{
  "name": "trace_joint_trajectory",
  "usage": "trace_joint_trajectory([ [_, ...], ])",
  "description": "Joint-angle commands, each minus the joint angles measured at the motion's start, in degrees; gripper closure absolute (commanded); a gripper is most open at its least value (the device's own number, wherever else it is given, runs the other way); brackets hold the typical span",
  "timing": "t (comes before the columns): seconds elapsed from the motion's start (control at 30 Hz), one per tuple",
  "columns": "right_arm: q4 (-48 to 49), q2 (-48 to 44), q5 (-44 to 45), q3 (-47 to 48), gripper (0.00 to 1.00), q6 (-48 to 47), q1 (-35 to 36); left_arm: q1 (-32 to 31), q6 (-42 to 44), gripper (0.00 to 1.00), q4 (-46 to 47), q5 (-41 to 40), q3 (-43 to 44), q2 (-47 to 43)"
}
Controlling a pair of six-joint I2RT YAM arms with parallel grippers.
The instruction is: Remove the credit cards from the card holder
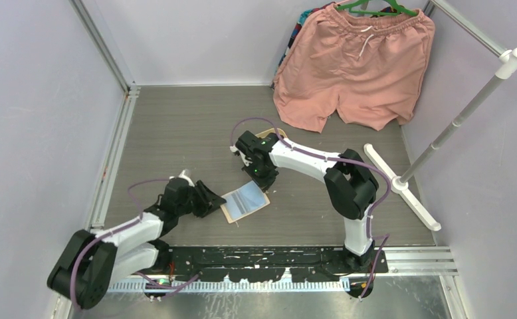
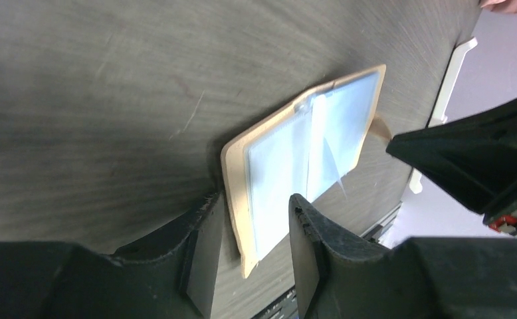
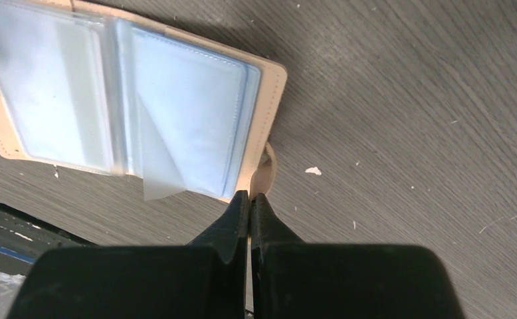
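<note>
One card holder [image 1: 245,201] lies spread flat on the table [image 1: 176,126] between my arms. I cannot tell whether its pale pockets [image 3: 189,113] hold cards. The left gripper [image 2: 252,199] is partly open and straddles the holder's corner. The right gripper [image 3: 250,197] is pressed together at the snap tab [image 3: 267,166]. Open tabletop lies beyond.

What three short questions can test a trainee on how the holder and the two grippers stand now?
1. True or false: the holder lies open, pockets facing up.
2. Which one is shut? A: left gripper. B: right gripper. C: both.
3. Fill in: the right gripper's tips sit at the holder's snap ___.
Key: 1 true; 2 B; 3 tab.
</note>
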Motion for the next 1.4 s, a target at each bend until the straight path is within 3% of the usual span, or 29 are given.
trace_joint_trajectory([
  [0.0, 3.63, -1.63, -0.73, -0.17, 0.99, 1.73, -0.69, -0.37, -4.00, 0.57, -7.76, -0.92, -5.74, -7.08],
  [0.27, 5.02, -0.24, -2.36, 0.33, 0.99, 2.74, -0.71, -1.37, -6.80, 0.53, -8.33, -1.66, -8.22, -11.39],
  [0.4, 5.30, -0.11, -2.57, 0.54, 0.99, 2.98, -0.69, -1.46, -7.29, 0.52, -1.47, 0.43, -8.50, -4.05],
  [0.57, 5.65, -0.30, -2.34, 0.28, 0.99, 3.38, -0.72, -2.71, -12.18, 0.55, 16.43, 2.82, -10.25, 10.12],
  [0.7, 5.94, -0.88, -2.39, -0.45, 0.99, 3.70, -0.70, -2.95, -14.08, 0.59, 21.86, 1.74, -10.43, 13.41],
  [0.83, 6.26, -1.31, -2.39, -1.32, 0.99, 3.79, -0.72, -2.91, -12.90, 0.58, 16.28, 0.15, -8.92, 9.41],
  [1.1, 7.32, -1.08, -2.51, -2.20, 0.99, 3.86, -0.77, -2.89, -11.16, 0.55, -7.01, -7.74, -8.51, -14.32],
  [1.23, 8.03, -0.51, -3.28, -1.99, 0.99, 4.11, -0.85, -2.95, -11.55, 0.57, -11.03, -9.93, -9.75, -22.44],
  [1.37, 8.21, 0.10, -3.71, -1.69, 0.99, 4.27, -0.82, -2.91, -11.05, 0.58, -10.23, -10.06, -9.94, -21.09],
])
